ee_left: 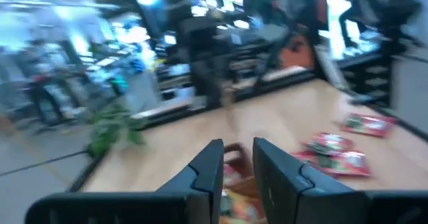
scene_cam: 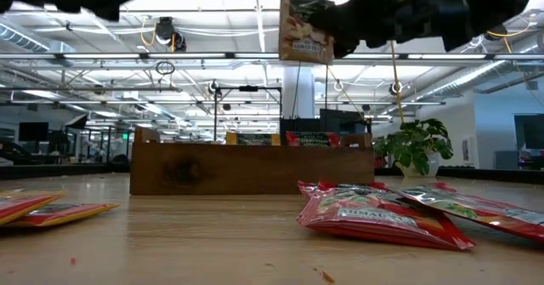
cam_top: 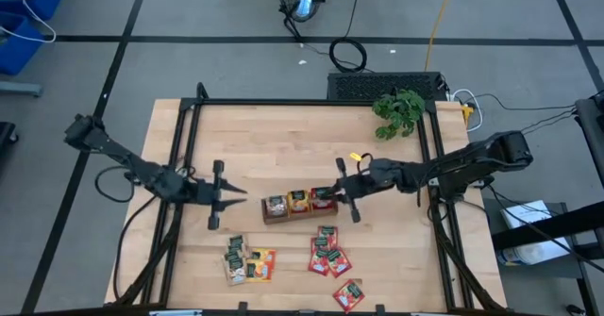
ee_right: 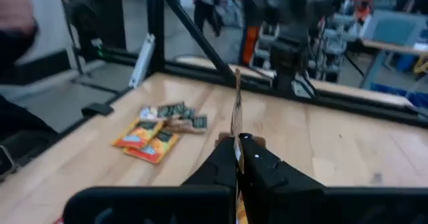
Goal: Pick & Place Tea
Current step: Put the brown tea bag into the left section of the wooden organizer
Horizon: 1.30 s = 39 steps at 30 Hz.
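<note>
Tea sachet (scene_cam: 306,30), tan-brown with a pale picture, is clamped edge-on in my right pincer (ee_right: 237,142), fingers pressed together on its near side edge. It hangs upright, flat faces to either side of the fingers, long axis running up and down.

Right pincer (cam_top: 343,191) position: hovering above the table (cam_top: 396,250), over the near end of the brown tray (cam_top: 276,216), the red compartment end. Tray lies directly beneath and slightly ahead of my fingertips, its length running away from the pincer toward the left arm. Some sachets are already standing in the compartments.

Left pincer (cam_top: 226,195): fingers a little apart, holding nothing, past the tray's far end, pointing at it. It is moving.

Loose stock on the table: red sachets (cam_top: 328,256) off to one side of my right pincer, nearer the table's front edge; green and orange sachets (cam_top: 247,260) beyond those, closer to the left arm.

Judgement: the right arm is the one in position. The move hinges on the sachet's edge staying parallel to the slot below it; a straight descent should seat it. If the sachet twists across the compartment wall it will likely catch on the rim.

Plant (cam_top: 399,110) well behind the right arm, out of the way.
</note>
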{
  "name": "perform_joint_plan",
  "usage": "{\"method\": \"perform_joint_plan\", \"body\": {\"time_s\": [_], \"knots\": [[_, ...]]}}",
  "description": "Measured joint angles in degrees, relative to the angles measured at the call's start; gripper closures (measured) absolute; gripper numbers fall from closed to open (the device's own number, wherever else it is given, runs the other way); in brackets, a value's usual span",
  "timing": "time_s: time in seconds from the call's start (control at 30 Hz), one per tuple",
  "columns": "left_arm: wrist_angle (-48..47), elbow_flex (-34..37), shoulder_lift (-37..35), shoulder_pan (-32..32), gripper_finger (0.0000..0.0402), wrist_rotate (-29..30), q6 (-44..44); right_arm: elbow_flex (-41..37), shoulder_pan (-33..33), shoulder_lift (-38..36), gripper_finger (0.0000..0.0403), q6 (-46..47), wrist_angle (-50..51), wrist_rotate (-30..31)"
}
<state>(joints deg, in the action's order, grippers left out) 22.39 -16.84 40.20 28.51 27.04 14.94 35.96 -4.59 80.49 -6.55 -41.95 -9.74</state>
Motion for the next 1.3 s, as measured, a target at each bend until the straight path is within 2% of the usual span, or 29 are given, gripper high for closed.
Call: {"method": "perform_joint_plan", "body": {"time_s": [0.17,0.4,0.47,0.7,0.83,1.0,1.3], "knots": [[5.08,5.69,-4.29,-4.9,0.0314,-0.8,1.98,-2.48,3.33,0.12,0.0403,-0.09,-6.12,-4.47],[4.75,7.96,-5.07,-13.35,0.0314,-12.6,-0.05,-0.98,7.59,5.72,0.0403,0.43,-13.71,-12.05],[5.11,8.75,-5.06,-14.16,0.0314,-13.73,0.11,0.31,7.97,7.47,0.0403,1.42,-14.45,-12.98],[4.94,10.01,-4.88,-15.43,0.0314,-14.05,-1.06,11.58,4.98,16.87,0.0403,1.75,-9.63,-12.83],[4.91,10.01,-4.87,-15.43,0.0314,-14.84,-2.61,17.95,3.84,22.5,0.0403,2.61,-4.79,-10.0],[4.69,10.01,-4.86,-15.36,0.0314,-16.0,-3.48,24.13,3.27,29.55,0.0403,2.71,-4.06,-9.96],[4.62,10.01,-4.82,-15.25,0.0314,-16.6,-4.59,29.24,3.82,37.58,0.0403,5.97,-1.79,-9.29]]}}
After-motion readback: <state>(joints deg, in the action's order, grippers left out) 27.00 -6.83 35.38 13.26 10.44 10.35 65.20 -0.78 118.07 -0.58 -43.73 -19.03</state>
